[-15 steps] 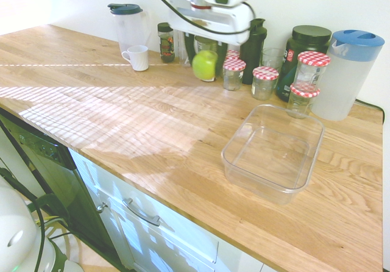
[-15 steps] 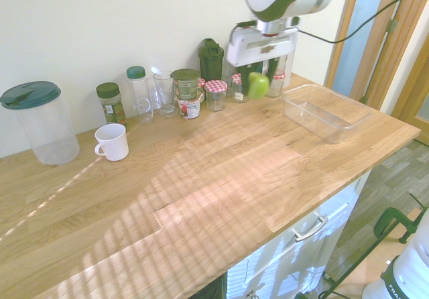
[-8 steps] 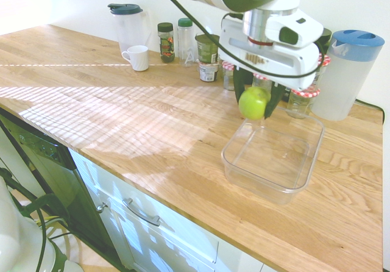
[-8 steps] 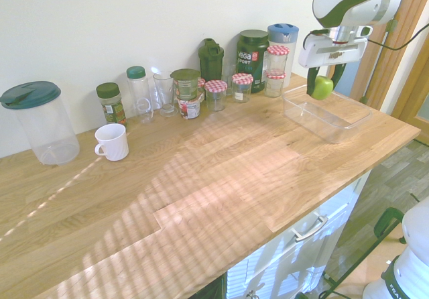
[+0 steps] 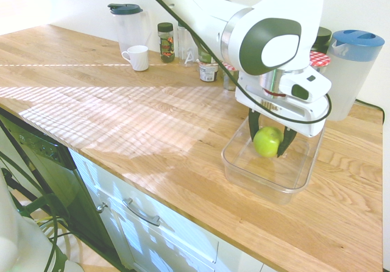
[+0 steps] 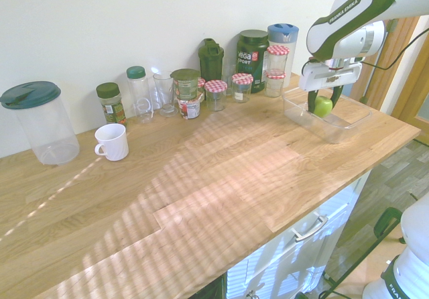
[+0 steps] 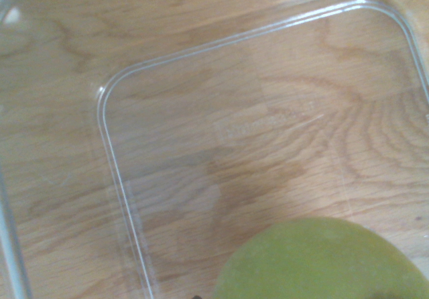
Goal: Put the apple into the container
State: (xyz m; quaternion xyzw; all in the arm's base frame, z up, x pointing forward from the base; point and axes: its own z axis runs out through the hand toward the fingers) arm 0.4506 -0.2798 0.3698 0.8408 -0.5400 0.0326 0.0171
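The small bright green apple (image 5: 267,141) (image 6: 323,106) hangs inside the walls of the clear plastic container (image 5: 242,166) (image 6: 348,128), a little above its floor. My gripper (image 5: 269,141) (image 6: 323,105) reaches down into the tub and is shut on the apple, one dark finger on each side of it. In the wrist view the apple (image 7: 322,262) shows close up, with the container's clear floor and rounded corner (image 7: 107,94) below it over the wooden counter.
Along the wall stand several red-checkered-lid jars (image 6: 216,94), a dark green tub (image 6: 252,51), a blue-lidded pitcher (image 5: 348,71), a dark shaker (image 6: 210,59), glasses, spice bottles and a green-lidded pitcher (image 6: 40,121). A white mug (image 5: 137,57) sits further left. The counter's front edge runs near the container.
The arm has carried the apple from in front of the jars over to the container and lowered it inside the walls. The gripper has stayed shut on it.
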